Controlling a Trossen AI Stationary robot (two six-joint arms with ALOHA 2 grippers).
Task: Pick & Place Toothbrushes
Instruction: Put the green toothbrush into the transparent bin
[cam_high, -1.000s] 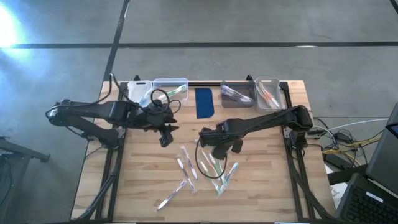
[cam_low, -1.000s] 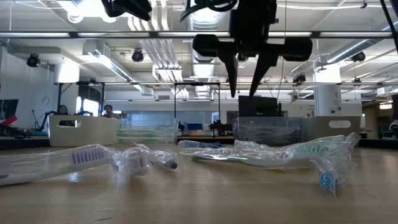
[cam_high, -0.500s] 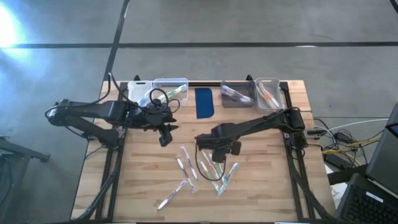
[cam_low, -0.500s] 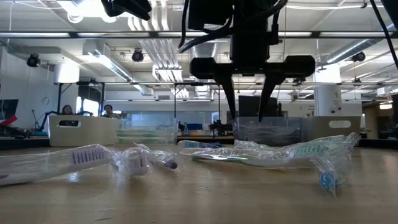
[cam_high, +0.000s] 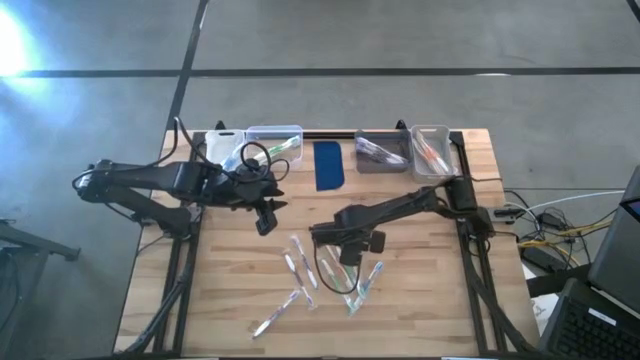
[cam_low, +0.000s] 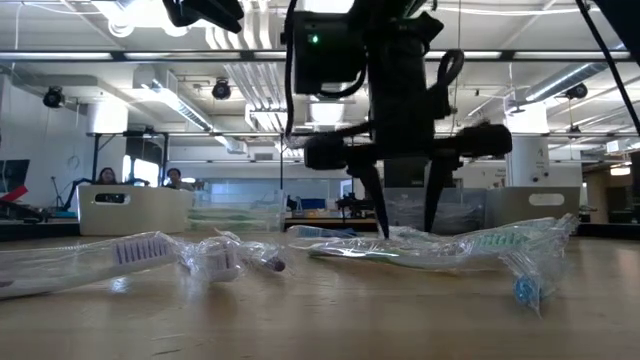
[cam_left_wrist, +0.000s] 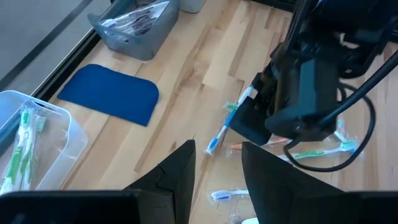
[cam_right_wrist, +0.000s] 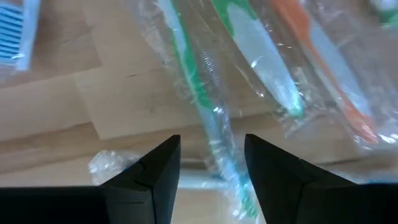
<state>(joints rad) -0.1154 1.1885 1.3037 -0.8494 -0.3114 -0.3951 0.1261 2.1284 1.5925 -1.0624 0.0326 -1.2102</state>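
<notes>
Wrapped green-handled toothbrush (cam_right_wrist: 205, 118) lay on worktop (cam_high: 230, 300); right gripper (cam_low: 405, 215) had dropped lower, fingers (cam_right_wrist: 155, 174) apart astride it (nothing held).

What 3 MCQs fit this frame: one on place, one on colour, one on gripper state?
1. Where is the right gripper?
A. Over the bins
B. Low over the loose toothbrushes
C. Off the table

2. What colour is the pad?
A. Dark blue
B. Red
C. Yellow

3. How do the right gripper's jaws stand?
A. Shut on a toothbrush
B. Shut, empty
C. Open, either side of a wrapped green toothbrush

Answers:
1 B: the high view puts it above the pile mid-table.
2 A: it shows blue between the bins.
3 C: the right wrist view shows a gap between the fingers with the brush in it.
</notes>
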